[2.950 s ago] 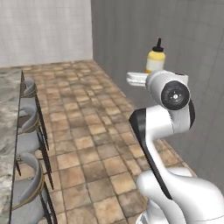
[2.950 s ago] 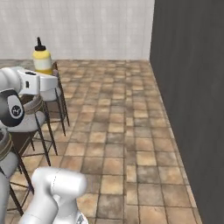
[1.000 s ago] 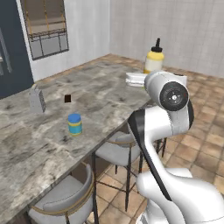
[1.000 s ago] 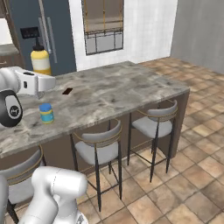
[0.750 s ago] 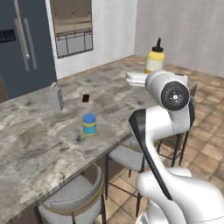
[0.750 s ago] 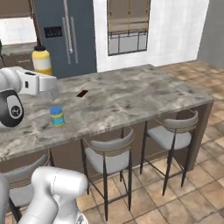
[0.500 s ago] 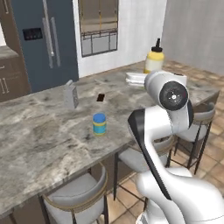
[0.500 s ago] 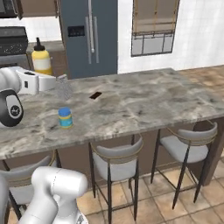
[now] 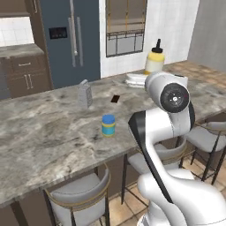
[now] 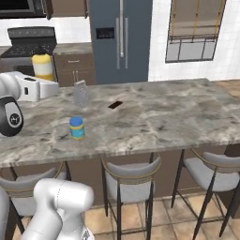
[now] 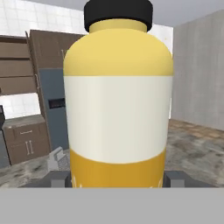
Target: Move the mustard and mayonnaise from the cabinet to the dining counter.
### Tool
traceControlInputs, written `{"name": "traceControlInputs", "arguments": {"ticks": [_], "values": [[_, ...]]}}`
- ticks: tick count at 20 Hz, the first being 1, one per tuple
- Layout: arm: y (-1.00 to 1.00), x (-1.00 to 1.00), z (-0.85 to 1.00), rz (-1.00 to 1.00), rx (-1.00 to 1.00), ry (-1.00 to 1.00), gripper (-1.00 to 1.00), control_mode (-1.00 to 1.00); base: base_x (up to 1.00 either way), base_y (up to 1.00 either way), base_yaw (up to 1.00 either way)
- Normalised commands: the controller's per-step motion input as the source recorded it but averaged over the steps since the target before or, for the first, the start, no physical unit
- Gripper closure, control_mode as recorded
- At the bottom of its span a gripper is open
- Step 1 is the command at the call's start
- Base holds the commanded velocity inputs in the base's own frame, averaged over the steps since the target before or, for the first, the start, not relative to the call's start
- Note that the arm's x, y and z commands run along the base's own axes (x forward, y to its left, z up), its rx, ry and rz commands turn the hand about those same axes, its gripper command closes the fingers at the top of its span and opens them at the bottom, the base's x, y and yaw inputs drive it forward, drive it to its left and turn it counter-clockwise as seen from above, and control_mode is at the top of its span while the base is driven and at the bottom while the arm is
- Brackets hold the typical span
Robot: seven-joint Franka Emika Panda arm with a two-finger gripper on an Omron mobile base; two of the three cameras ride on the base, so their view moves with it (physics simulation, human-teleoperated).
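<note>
The mustard (image 9: 155, 61) (image 10: 42, 67) is a yellow bottle with a dark cap. It stands upright in my gripper (image 9: 152, 73) (image 10: 44, 78), which is shut on its base and holds it above the dining counter (image 9: 44, 132) (image 10: 164, 117). In the hand view the mustard (image 11: 117, 109) sits right before the camera, with a fingertip at each side of its base. The mayonnaise (image 9: 108, 125) (image 10: 77, 128), a squat jar with a blue lid, stands on the marble top near its front edge. Brown cabinets are in view beyond the counter.
A grey box grater (image 9: 84, 94) (image 10: 80, 93) and a small dark flat item (image 9: 115, 99) (image 10: 115, 105) lie on the counter behind the jar. Grey stools (image 9: 79, 194) (image 10: 131, 180) line its near side. A dark fridge (image 9: 73, 39) (image 10: 120, 40) and stove (image 10: 30, 40) stand beyond.
The whole picture has swung as the base turns: the counter, jar and fridge slide across both base views. The mustard stays in my gripper, unmoved relative to the arm.
</note>
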Motion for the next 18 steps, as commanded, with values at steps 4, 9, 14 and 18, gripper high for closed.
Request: {"name": "traceControlInputs", "arguments": {"ticks": [4,9,14,18], "values": [[0.0,0.0,0.0,0.0,0.0,0.0,1.0,1.0,0.69,-0.21,0.18],[0.0,0.0,0.0,0.0,0.0,0.0,1.0,1.0,0.67,-0.23,0.19],[0.0,0.0,0.0,0.0,0.0,0.0,1.0,1.0,0.63,-0.23,0.27],[0.0,0.0,0.0,0.0,0.0,0.0,1.0,1.0,0.56,-0.22,0.35]]}}
